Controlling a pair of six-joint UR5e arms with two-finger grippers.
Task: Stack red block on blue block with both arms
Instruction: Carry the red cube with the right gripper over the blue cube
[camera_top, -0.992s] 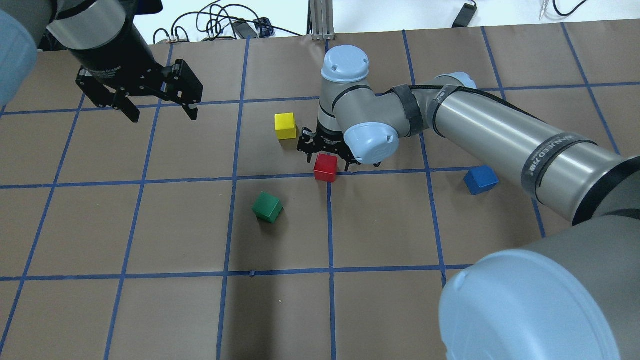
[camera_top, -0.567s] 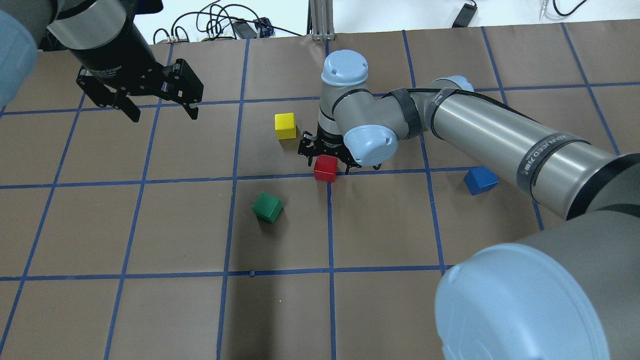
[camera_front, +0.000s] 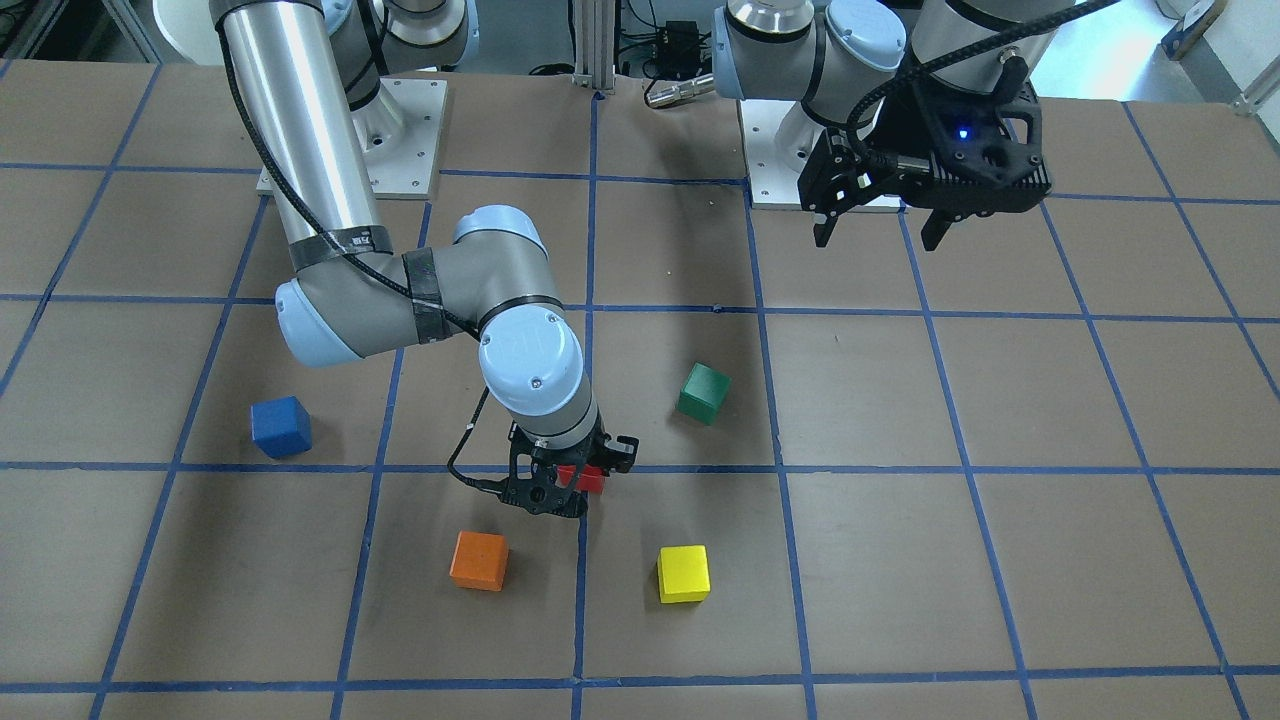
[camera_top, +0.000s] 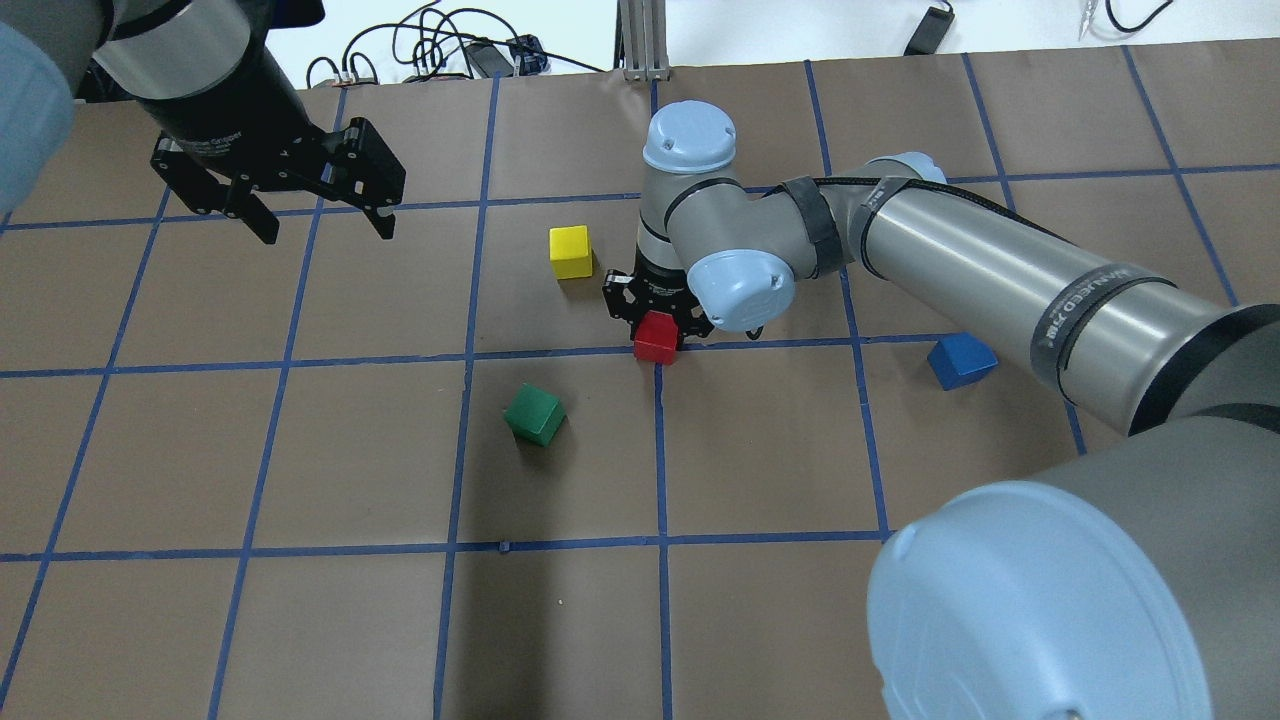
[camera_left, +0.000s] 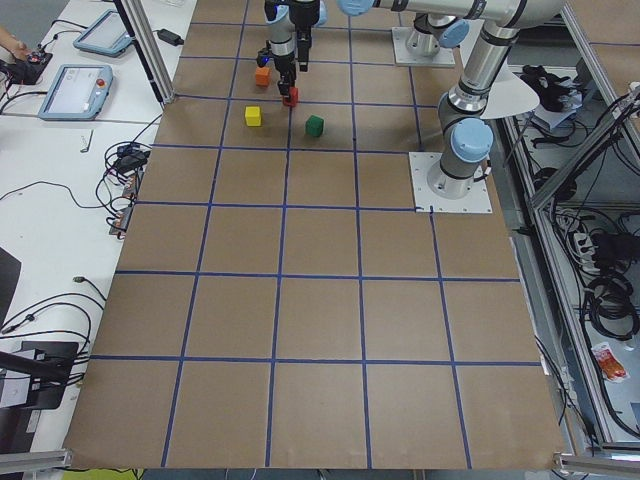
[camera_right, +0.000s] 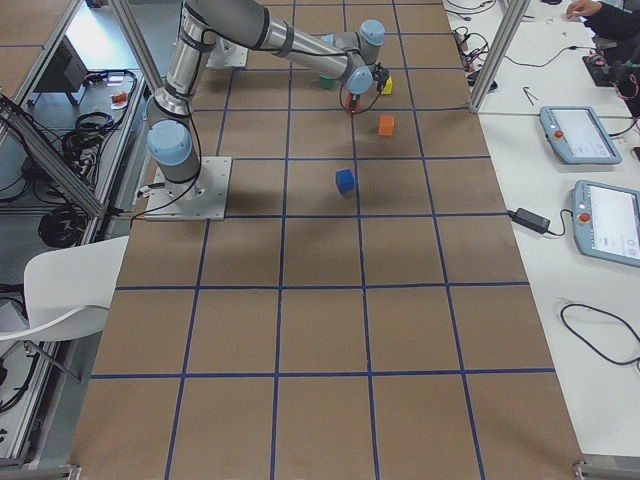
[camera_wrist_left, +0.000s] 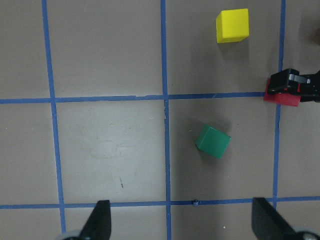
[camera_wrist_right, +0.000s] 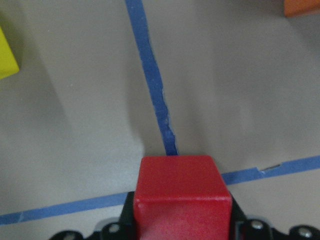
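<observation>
The red block (camera_top: 655, 338) sits near a blue tape crossing at the table's middle, also in the front view (camera_front: 583, 479) and right wrist view (camera_wrist_right: 182, 190). My right gripper (camera_top: 657, 330) points down and is closing on it, a finger on each side. It is still on the table. The blue block (camera_top: 960, 360) lies alone to the right, partly under my right forearm, and shows in the front view (camera_front: 281, 426). My left gripper (camera_top: 315, 225) hovers open and empty at the far left, high above the table.
A green block (camera_top: 535, 414) lies tilted near the red one on its left. A yellow block (camera_top: 571, 251) stands just beyond the right gripper. An orange block (camera_front: 479, 560) lies close by it, hidden by the arm in the overhead view.
My right gripper's fingers, spread wide around the red block before, are closing onto it. The left arm has not moved.
</observation>
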